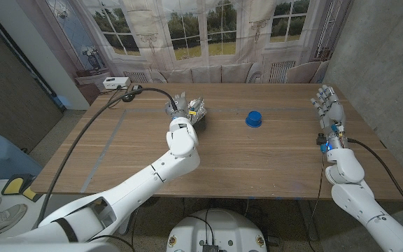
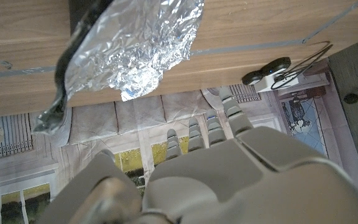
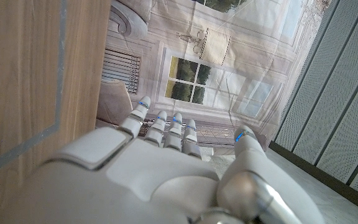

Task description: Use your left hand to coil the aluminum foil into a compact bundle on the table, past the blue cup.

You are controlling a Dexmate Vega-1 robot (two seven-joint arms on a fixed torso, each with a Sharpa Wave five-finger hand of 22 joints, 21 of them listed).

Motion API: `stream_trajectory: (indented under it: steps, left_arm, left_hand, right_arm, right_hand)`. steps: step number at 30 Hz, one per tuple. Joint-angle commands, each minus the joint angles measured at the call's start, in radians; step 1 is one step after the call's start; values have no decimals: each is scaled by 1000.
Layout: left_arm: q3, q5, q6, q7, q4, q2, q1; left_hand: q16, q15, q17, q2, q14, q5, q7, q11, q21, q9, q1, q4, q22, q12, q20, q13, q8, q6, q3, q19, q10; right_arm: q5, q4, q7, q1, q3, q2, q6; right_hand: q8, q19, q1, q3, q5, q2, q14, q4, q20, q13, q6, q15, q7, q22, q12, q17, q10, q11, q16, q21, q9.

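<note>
Head view: the left arm reaches across the wooden table, its left hand at the crumpled aluminum foil past mid-table. The fingers do not grip the foil. The left wrist view shows the fingers extended and apart, seemingly short of the foil. A black cable crosses the table beside the arm. Right of the foil, apart from it, sits the blue cup. At the table's right edge the right hand stands upright, fingers straight and spread, holding nothing.
</note>
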State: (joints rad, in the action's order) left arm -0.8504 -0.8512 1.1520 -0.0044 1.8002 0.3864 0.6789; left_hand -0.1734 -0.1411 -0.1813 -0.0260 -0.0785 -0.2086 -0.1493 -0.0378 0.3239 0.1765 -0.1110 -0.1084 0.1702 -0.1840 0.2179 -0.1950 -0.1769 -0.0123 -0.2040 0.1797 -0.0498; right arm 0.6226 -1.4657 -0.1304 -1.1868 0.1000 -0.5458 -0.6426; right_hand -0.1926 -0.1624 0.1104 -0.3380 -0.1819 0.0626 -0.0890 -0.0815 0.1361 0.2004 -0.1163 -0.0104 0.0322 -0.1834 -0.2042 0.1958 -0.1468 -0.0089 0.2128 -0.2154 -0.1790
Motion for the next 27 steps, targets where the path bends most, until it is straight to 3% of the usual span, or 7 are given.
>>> stream_trajectory:
  steps: [1, 6, 11, 19, 27]
  left_arm:
    - [-46, 261, 21, -11, 25, 70, -87]
    - [-64, 356, 30, 6, 6, 81, -121]
    - [-81, 449, 29, 15, -6, 96, -151]
    - [-109, 582, 22, 23, -31, 116, -197]
    - [-206, 625, 53, 50, -56, 120, -269]
  left_hand:
    - [0, -5, 0, -14, 13, -8, -3, 1, -8, 2, 4, -1, 3, 1, 0, -1, 8, 24, 8, -9, 13]
    - [-3, -9, 0, -1, 17, -13, -2, 0, -15, 2, 10, -7, 4, -2, -1, 0, 4, 29, 7, -11, 16]
    - [-17, -7, 0, 81, -4, -33, 19, -19, -26, 2, 28, -33, 7, -19, -2, 3, -4, 33, -12, 7, -8]
    - [-28, -3, 3, 79, -50, -44, 64, -35, -33, 0, 44, -37, 9, -38, -1, 5, -15, 7, 2, 39, -66]
    - [-21, 3, 2, 103, -46, -59, 45, -13, -43, 0, 61, -49, 9, -34, -1, 6, -31, -58, 6, 56, -70]
  right_arm:
    - [-10, -29, -23, -41, -20, 4, -12]
    - [-14, -40, -31, -56, -26, 9, -17]
    - [-18, -43, -32, -60, -28, 12, -18]
    - [-24, -44, -36, -65, -32, 17, -23]
    - [-22, -33, -33, -67, -31, 30, -35]
  right_hand:
    - [-1, -7, -4, -5, -7, 2, -11, -4, -4, 0, -3, -1, -1, -3, 3, -1, -5, -2, -5, 1, -3]
    - [-1, -7, -4, -5, -7, 2, -12, -5, -4, 0, -3, -1, -1, -3, 3, -1, -6, -1, -5, 1, -3]
    - [-1, -7, -4, -5, -7, 2, -11, -5, -3, 0, -3, 1, -1, -3, 2, -1, -7, 0, -6, 1, -3]
    - [0, -7, -4, -5, -7, 2, -12, -5, -3, 0, -3, 0, -1, -3, 3, -1, -6, -1, -5, 1, -3]
    - [-1, -8, -5, -5, -7, 2, -12, -5, -3, 0, -4, 1, -1, -3, 1, -1, -11, 0, -6, 1, -3]
